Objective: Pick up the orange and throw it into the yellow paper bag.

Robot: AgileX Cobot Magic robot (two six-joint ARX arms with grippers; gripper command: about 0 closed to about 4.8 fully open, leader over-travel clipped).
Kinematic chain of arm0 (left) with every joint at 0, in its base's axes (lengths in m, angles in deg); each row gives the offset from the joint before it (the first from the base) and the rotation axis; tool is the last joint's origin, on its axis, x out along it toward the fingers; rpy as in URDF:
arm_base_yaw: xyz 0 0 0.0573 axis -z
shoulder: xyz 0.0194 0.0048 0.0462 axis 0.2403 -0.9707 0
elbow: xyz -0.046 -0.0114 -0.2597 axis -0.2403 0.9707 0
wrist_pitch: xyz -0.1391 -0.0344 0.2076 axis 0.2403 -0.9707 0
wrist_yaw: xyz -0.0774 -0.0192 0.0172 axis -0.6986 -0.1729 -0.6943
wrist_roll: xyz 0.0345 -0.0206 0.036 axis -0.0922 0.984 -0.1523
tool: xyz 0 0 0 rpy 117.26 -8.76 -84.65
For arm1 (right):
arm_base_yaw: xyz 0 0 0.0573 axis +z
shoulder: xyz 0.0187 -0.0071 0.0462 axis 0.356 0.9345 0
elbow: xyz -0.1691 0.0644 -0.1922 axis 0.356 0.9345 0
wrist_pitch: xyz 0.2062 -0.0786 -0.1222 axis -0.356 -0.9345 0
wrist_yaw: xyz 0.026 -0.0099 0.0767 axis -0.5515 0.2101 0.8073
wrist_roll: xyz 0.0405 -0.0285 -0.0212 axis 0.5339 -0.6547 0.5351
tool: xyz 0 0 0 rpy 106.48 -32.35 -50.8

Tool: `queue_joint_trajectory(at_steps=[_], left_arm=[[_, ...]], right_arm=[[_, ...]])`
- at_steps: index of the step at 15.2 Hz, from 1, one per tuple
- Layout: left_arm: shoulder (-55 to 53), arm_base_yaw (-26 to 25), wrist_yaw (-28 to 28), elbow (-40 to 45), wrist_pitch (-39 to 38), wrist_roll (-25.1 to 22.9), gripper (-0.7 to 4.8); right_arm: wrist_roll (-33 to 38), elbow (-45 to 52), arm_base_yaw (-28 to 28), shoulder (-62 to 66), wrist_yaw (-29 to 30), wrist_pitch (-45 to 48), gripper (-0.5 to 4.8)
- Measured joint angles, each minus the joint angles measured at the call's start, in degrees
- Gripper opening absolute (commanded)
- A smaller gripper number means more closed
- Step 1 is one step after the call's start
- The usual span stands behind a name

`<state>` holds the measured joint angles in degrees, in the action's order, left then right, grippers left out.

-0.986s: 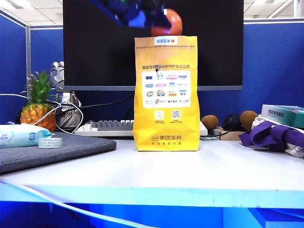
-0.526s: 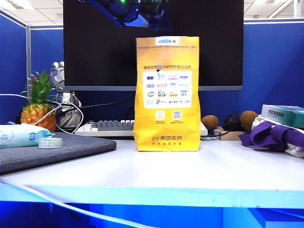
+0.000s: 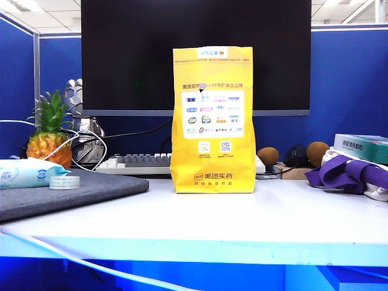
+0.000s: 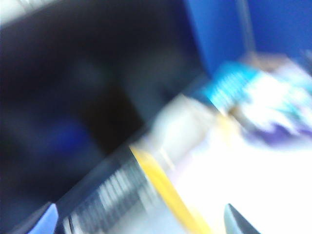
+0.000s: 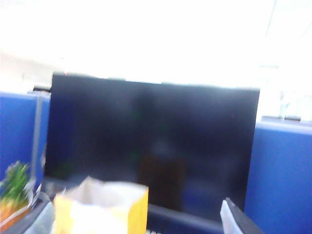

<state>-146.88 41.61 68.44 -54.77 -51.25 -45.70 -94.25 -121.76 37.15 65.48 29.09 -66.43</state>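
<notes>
yellow paper bag (image 3: 212,121) upright before monitor (image 3: 195,54), pineapple (image 3: 48,130) left

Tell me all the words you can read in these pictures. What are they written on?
"美团买药": in dark print, low on the front of the yellow paper bag.
The bag's small logos, QR codes and other lines: too small to read.
Writing on the teal box and the wipes pack: too blurred.
Both wrist views: nothing readable.

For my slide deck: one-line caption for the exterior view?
Yellow paper bag upright on the white table, pineapple at left; no gripper or orange in view.
</notes>
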Motion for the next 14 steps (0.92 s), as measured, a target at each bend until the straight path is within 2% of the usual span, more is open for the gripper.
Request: queue_joint_trajectory(at_steps=[1,3,5,6,8,11,12,14], left_arm=[[4.98,0.22,2.8,1.51,-4.66,-0.2,4.79],[15.69,-0.07,7.34,8.15,-8.61,-0.13,4.79],[27.91,0.2,8.63,14.95,-8.87,1.77,4.79],[38.99,0.13,14.82,21.07,-8.48,3.54,4.79],[51.78,0.15,16.06,28.02,-6.93,7.96,4.79],[61.05,0.13,18.62,36.79,-6.56,16.39,4.79],[61.81,0.13,18.67,38.99,-6.67,18.82,4.79],[61.72,0.11,19.39,42.07,-7.93,19.63,4.79]], right_arm=[[0.13,0.0,0.07,-1.86,0.46,-3.28,4.79],[0.15,0.04,0.2,-3.21,0.85,-8.11,4.79],[0.59,0.07,0.17,-2.93,3.26,-10.99,4.79],[1.36,0.31,0.24,-2.84,4.61,-11.96,4.79],[1.64,1.92,0.22,-2.89,4.7,-11.96,4.79],[5.79,5.66,0.22,-2.89,5.88,-11.91,4.79],[6.78,7.19,0.22,-2.95,8.68,-11.89,4.79],[7.02,9.64,0.26,-2.99,12.22,-11.67,4.79]])
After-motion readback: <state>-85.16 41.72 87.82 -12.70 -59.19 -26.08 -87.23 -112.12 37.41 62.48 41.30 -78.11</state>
